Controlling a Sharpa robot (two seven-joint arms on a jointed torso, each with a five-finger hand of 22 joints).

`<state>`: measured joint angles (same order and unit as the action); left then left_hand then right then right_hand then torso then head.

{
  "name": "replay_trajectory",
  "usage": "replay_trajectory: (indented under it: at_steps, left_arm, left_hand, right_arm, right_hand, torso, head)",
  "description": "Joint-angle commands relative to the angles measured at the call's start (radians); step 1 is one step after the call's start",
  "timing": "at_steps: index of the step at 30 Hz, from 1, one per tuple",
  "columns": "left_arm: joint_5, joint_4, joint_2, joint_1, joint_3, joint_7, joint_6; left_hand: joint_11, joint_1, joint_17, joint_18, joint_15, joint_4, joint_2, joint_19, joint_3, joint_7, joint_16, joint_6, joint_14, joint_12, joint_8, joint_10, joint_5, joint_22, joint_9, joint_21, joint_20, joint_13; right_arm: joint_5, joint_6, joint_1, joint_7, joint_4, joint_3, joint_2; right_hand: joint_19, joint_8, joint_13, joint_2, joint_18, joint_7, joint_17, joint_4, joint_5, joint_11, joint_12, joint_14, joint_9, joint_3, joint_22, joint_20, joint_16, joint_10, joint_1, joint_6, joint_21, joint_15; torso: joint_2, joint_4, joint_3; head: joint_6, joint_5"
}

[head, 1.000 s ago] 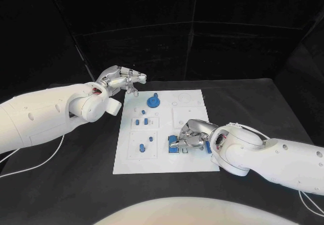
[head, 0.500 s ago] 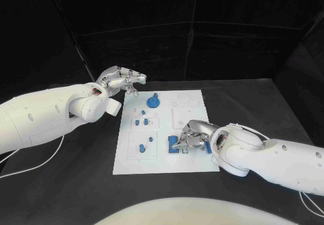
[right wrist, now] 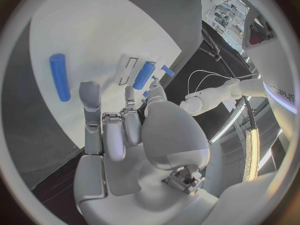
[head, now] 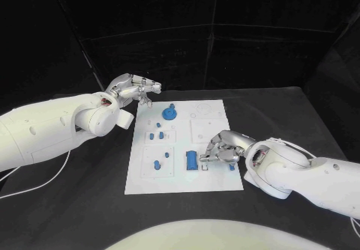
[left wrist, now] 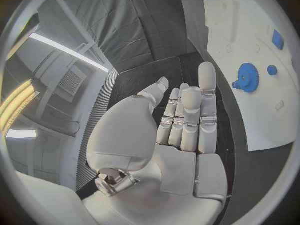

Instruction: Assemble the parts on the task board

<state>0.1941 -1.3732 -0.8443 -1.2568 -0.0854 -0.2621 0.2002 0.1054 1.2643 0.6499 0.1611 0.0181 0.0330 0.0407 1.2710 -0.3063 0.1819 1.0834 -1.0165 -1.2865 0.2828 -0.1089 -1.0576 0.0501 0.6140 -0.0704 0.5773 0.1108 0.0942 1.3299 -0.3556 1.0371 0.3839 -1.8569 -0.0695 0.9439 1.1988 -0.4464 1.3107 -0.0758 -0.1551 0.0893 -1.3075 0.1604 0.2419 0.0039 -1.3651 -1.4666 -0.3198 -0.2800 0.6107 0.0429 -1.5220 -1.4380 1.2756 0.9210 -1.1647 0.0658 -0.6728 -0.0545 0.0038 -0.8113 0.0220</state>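
- Standing here watching: the task board (head: 214,179) is sitting mid-table (head: 300,112) and I'd say the job is somewhere in the middle, not close to finished.
- Looking seated already, as far as I can judge: the blue gear (head: 170,112) at about 12 o'clock on the board, with a small round blue knob (left wrist: 272,70) just beside it in the left wrist view.
- Several small blue pegs (head: 156,135) are standing around the board's left-middle, and one more blue piece (head: 157,164) is sitting at roughly 8 o'clock. Can't tell whether those are fully pushed home.
- The blue block (head: 191,159) is lying near 6 o'clock, just beside the right hand (head: 217,152) and looking free of it.
- That right hand is hovering low over the board's 4 o'clock edge, fingers curled in; the right wrist view is showing nothing between them.
- A long blue rod (right wrist: 60,77) is lying flat on the white plate, so that one probably needs placing.
- The left hand (head: 137,88) is hanging off the board's 11 o'clock corner, fingers loosely extended, holding nothing.
- The recesses at the board's 1 to 2 o'clock side are looking unfilled, so there's work left.
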Motion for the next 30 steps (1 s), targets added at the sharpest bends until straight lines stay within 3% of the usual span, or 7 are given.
replay_trajectory:
  at_steps: [1,3,10,14,20,25,30]
  left_arm:
    - [-0.003,0.002,0.001,-0.001,-0.001,-0.006,-0.009]
    - [-0.003,0.002,0.0,-0.001,-0.004,-0.007,-0.009]
    - [-0.003,-0.001,-0.003,-0.001,-0.01,-0.009,-0.009]
    - [-0.003,-0.002,-0.005,-0.001,-0.011,-0.009,-0.009]
    - [-0.003,-0.003,-0.007,-0.001,-0.011,-0.009,-0.01]
    - [-0.003,-0.004,-0.008,-0.001,-0.011,-0.009,-0.01]
    - [-0.003,-0.003,-0.009,-0.001,-0.011,-0.006,-0.013]
  left_hand:
    - [0.002,0.005,-0.001,0.02,0.0,-0.001,-0.005,0.005,0.002,0.0,0.0,0.01,0.004,0.005,-0.007,0.007,-0.003,-0.002,0.001,-0.005,0.003,0.001]
    - [0.002,0.005,-0.001,0.02,0.0,-0.001,-0.005,0.005,0.002,0.0,0.0,0.01,0.004,0.005,-0.007,0.007,-0.003,-0.002,0.001,-0.005,0.003,0.001]
    - [0.002,0.005,-0.001,0.02,0.0,-0.001,-0.005,0.005,0.002,0.0,0.0,0.01,0.004,0.005,-0.007,0.007,-0.003,-0.002,0.001,-0.005,0.003,0.001]
    - [0.002,0.005,-0.001,0.02,0.0,-0.001,-0.005,0.005,0.002,0.0,0.0,0.01,0.004,0.005,-0.007,0.007,-0.003,-0.002,0.001,-0.005,0.003,0.001]
    - [0.002,0.005,-0.001,0.02,0.0,-0.001,-0.005,0.005,0.002,0.0,0.0,0.01,0.004,0.005,-0.007,0.007,-0.003,-0.002,0.001,-0.005,0.003,0.001]
    - [0.002,0.005,-0.001,0.02,0.0,-0.001,-0.005,0.005,0.002,0.0,0.0,0.01,0.004,0.005,-0.007,0.007,-0.003,-0.002,0.001,-0.005,0.003,0.001]
    - [0.002,0.004,-0.001,0.02,0.0,-0.002,-0.006,0.006,0.002,0.0,0.0,0.01,0.004,0.007,-0.007,0.008,-0.003,-0.002,0.001,-0.005,0.003,0.002]
  right_arm:
    - [-0.009,-0.059,0.002,-0.058,-0.016,0.0,0.044]
    - [0.012,-0.042,0.002,-0.052,-0.02,0.0,0.077]
    - [0.105,-0.012,0.002,-0.018,-0.01,0.0,0.139]
    - [0.144,-0.006,0.001,0.026,-0.002,-0.001,0.149]
    - [0.176,0.012,0.0,0.075,0.013,-0.001,0.145]
    - [0.186,0.038,-0.003,0.091,0.026,-0.001,0.129]
    - [0.175,0.067,-0.029,0.091,0.032,-0.001,0.108]
  right_hand:
    - [-0.005,0.01,0.015,0.003,0.003,0.002,-0.139,-0.007,0.002,0.008,0.007,-0.079,0.002,-0.005,-0.003,0.007,0.003,0.005,0.013,-0.007,0.007,-0.009]
    - [-0.007,0.015,0.008,0.005,0.002,0.004,-0.133,-0.008,-0.002,0.01,0.013,-0.078,0.004,-0.009,-0.007,0.009,0.005,0.009,0.012,-0.008,0.009,-0.011]
    - [-0.013,0.02,-0.003,0.008,0.0,0.005,-0.12,-0.008,-0.004,0.011,0.023,-0.075,0.006,-0.012,-0.017,0.01,0.011,0.016,0.013,-0.008,0.014,-0.012]
    - [-0.01,0.02,0.001,0.004,0.001,0.002,-0.127,-0.01,0.011,0.009,0.022,-0.076,0.005,-0.013,-0.009,0.012,0.009,0.014,0.019,0.011,0.012,-0.012]
    - [-0.008,0.022,0.001,-0.001,0.001,-0.003,-0.127,-0.013,0.039,0.005,0.023,-0.076,0.005,-0.014,-0.006,0.011,0.009,0.013,0.028,0.032,0.011,-0.009]
    - [-0.007,0.022,0.0,-0.001,0.001,-0.004,-0.127,-0.013,0.041,0.004,0.024,-0.076,0.004,-0.016,-0.006,0.01,0.01,0.013,0.028,0.038,0.012,-0.008]
    - [-0.008,0.023,0.0,0.0,0.0,-0.005,-0.126,-0.012,0.041,0.003,0.024,-0.076,0.004,-0.018,-0.008,0.01,0.01,0.013,0.027,0.04,0.013,-0.007]
  torso:
    - [0.003,-0.0019,-0.0019]
    - [0.002,-0.0038,-0.0015]
    - [0.005,-0.0153,-0.0009]
    - [0.005,-0.0167,0.0008]
    - [0.005,-0.0123,-0.0007]
    - [0.005,-0.0144,-0.0004]
    - [0.006,-0.013,-0.0013]
  head:
    - [0.002,-0.008]
    - [0.007,-0.009]
    - [0.004,-0.018]
    - [0.002,-0.019]
    - [0.001,-0.021]
    - [0.0,-0.02]
    - [-0.001,-0.02]
